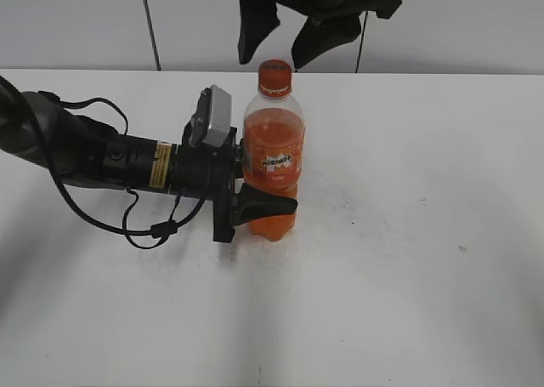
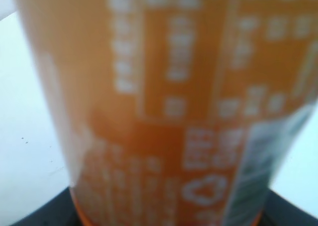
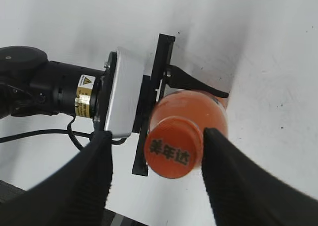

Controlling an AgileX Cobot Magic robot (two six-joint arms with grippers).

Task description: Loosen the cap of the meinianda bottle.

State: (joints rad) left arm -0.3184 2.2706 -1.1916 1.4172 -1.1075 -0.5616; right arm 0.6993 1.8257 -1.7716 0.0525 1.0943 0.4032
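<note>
The meinianda bottle (image 1: 272, 162) stands upright on the white table, full of orange drink, with its orange cap (image 1: 274, 75) on top. My left gripper (image 1: 255, 202) is shut on the bottle's lower body from the left. In the left wrist view the blurred orange label (image 2: 169, 116) fills the frame. My right gripper (image 1: 285, 34) hangs open just above the cap. In the right wrist view the cap (image 3: 174, 147) with dark print lies between my open fingers (image 3: 156, 136), nearer the right finger.
The left arm (image 1: 93, 153) and its cable lie across the table's left side. The table's back edge meets a grey wall behind the bottle. White tabletop (image 1: 425, 234) spreads to the right and front.
</note>
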